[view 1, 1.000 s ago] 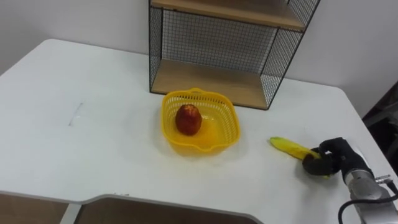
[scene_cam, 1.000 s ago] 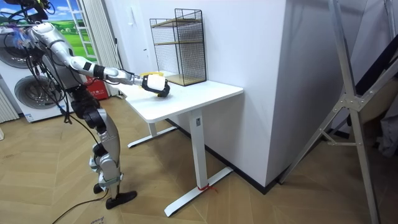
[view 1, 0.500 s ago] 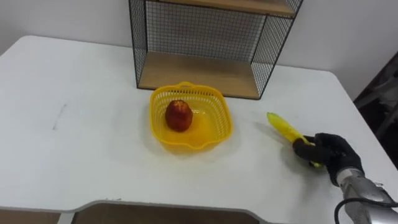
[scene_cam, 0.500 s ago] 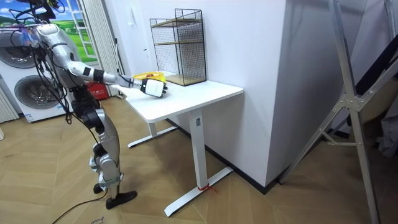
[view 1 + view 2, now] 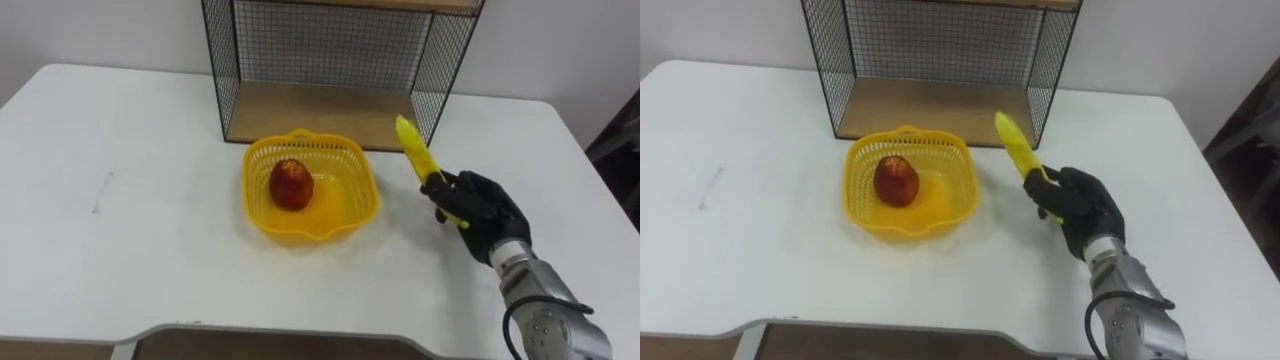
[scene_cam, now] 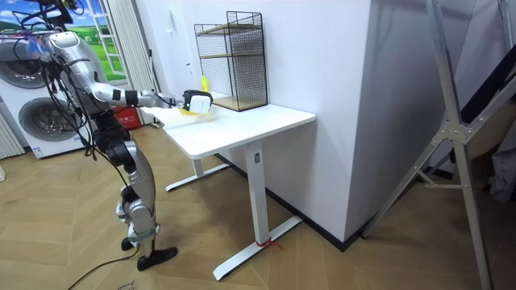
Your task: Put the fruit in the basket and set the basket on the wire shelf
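Just right of the basket, the right hand grips the banana.

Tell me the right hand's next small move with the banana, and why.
Probably swing it left until the banana is over the basket. The right hand grips the fruit, raised, just right of the rim; the apple lies left of centre, leaving room.
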Controlling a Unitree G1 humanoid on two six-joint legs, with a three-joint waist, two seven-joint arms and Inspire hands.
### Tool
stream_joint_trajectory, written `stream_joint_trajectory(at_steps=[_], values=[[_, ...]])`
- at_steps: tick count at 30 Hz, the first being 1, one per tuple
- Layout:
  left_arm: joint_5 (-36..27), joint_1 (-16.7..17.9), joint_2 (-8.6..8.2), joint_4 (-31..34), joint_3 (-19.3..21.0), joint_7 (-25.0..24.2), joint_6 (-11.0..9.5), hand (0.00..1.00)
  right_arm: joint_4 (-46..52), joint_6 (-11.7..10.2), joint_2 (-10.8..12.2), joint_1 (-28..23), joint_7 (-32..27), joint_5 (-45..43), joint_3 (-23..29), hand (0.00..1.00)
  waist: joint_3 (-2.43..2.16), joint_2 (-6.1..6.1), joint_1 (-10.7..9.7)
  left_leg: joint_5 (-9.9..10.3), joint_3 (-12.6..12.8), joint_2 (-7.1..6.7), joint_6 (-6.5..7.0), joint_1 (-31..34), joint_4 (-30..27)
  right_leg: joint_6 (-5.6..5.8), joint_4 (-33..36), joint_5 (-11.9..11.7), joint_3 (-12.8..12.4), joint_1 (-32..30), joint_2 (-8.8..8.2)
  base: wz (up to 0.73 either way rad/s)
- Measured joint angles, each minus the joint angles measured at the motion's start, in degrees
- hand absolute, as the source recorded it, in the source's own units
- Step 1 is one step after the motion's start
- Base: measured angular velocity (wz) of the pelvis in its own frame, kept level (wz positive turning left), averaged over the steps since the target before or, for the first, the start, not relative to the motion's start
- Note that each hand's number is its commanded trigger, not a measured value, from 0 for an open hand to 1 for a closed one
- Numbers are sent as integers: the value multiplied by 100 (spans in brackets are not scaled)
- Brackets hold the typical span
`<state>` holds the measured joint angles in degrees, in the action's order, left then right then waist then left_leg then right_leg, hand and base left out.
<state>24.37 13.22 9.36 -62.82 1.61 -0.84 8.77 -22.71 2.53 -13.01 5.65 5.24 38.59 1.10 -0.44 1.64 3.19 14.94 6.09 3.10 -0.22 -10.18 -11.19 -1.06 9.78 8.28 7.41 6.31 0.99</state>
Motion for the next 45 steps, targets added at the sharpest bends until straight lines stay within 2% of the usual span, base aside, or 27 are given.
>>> stream_joint_trajectory(at_steps=[6,13,18,24,31,36,37,38,39,41,45], values=[[-2,-15,1,2,-3,17,-3,0,392,0,94,-4,63,-11,0,100,-14,51,-29,0,-10,-1,0,54,-37,-1,19,0,24,-41,-2,0],[-5,-10,0,-15,-201,9,-5,0,727,-1,150,-3,91,-45,-162,100,-1,67,-8,1,8,0,-1,113,-45,-6,91,3,6,-135,-3,-2],[-6,-29,1,-5,-295,5,-11,0,1193,-3,148,-2,120,-305,-348,100,3,62,15,1,-4,0,-1,153,-43,-6,78,4,8,-167,3,0],[-11,-1,18,118,-300,-15,-63,0,1638,-8,119,51,189,-1031,-451,100,8,55,30,1,-27,-1,-1,165,-46,-6,79,4,28,-162,-2,1],[-11,-50,70,267,-472,-17,-95,0,1637,-7,31,253,161,-1442,-492,100,63,120,35,0,-24,-5,0,164,-56,-6,85,4,44,-162,-10,0],[-21,-51,91,266,-615,-17,-95,0,1631,-7,12,396,140,-1569,-553,100,72,140,37,0,-23,-4,0,177,-38,-6,87,4,46,-183,-9,0],[-23,-51,95,267,-643,-16,-96,0,1630,-7,-31,434,123,-1618,-635,82,70,144,38,0,-22,-3,-1,188,-35,-6,88,4,47,-198,-7,0],[-45,-56,97,267,-645,-16,-95,0,1627,-7,-55,470,121,-1642,-698,56,69,149,49,0,-22,-1,-1,210,-35,-6,88,4,47,-218,-6,0],[-56,-58,99,267,-645,-16,-96,0,1623,-7,-54,487,120,-1647,-726,17,68,152,47,0,-22,0,-1,223,-37,-6,88,4,47,-230,-5,0],[-128,-67,114,268,-648,-17,-95,0,1594,-6,-57,543,115,-1661,-831,0,75,175,42,0,-27,1,-1,259,-48,-7,83,3,58,-254,-6,0],[-128,-65,140,268,-648,-17,-95,0,1589,-1,-57,543,115,-1659,-887,0,88,210,63,0,-29,1,-1,268,-44,-6,83,4,69,-261,-8,0]])
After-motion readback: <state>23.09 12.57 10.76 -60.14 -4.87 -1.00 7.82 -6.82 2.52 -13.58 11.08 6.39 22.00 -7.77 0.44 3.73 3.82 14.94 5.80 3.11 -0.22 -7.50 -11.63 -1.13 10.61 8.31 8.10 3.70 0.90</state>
